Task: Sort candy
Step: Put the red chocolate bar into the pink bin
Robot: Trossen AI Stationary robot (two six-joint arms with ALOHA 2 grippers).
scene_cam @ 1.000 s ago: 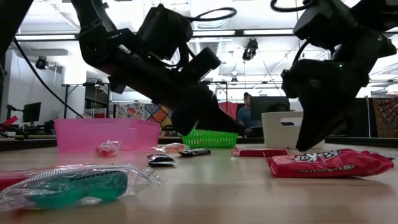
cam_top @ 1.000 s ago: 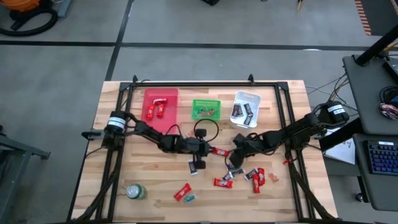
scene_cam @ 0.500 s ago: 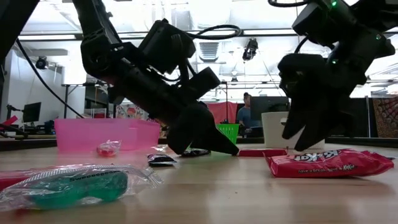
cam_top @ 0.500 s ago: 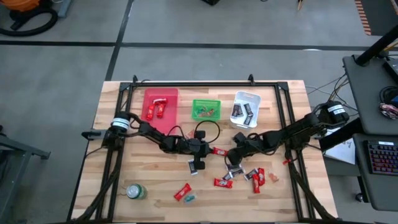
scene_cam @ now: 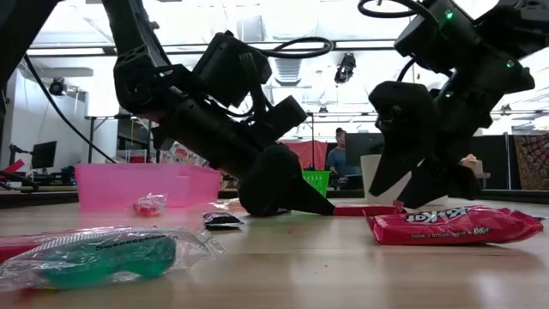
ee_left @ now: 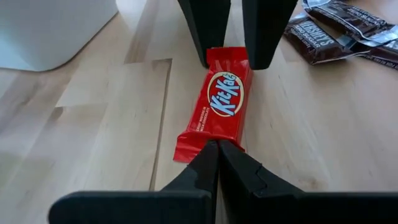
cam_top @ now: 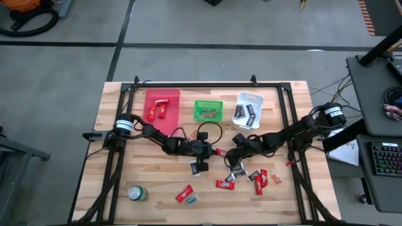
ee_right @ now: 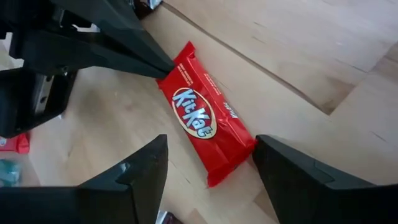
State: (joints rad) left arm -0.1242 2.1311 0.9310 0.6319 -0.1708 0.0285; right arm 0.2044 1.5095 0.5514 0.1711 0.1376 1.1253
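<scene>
A red KitKat bar [ee_left: 222, 106] lies flat on the wood mid-table [cam_top: 220, 152]. My left gripper [ee_left: 217, 148] is shut, with its tips at the bar's end nearer the left arm. My right gripper [ee_right: 211, 180] is open. Its two fingers [ee_left: 205, 31] stand on either side of the bar's other end; I cannot tell whether they touch it. More candy lies loose near the table's front [cam_top: 254, 179]. Red candies sit in the pink bin [cam_top: 162, 107] and dark ones in the white bin [cam_top: 247, 108]. My left gripper sets its shut fingertips on the KitKat wrapper's end seam [ee_left: 200, 142], at the end toward the table's left. The fingers slant down from the left and lie along the bar. The bar rests flat on the table.
A green basket [cam_top: 208, 110] stands between the pink and white bins at the back. A round green can [cam_top: 137, 193] sits near the front left. In the low view, another red KitKat [scene_cam: 455, 225] and a teal sweet in clear wrap [scene_cam: 103, 257] lie close to the front edge.
My left gripper has sunk to the table, still shut, until its tips met the red bar's end. My right gripper has opened, rolled, and moved level a little toward the bar's other end. The bar has stayed where it was.
</scene>
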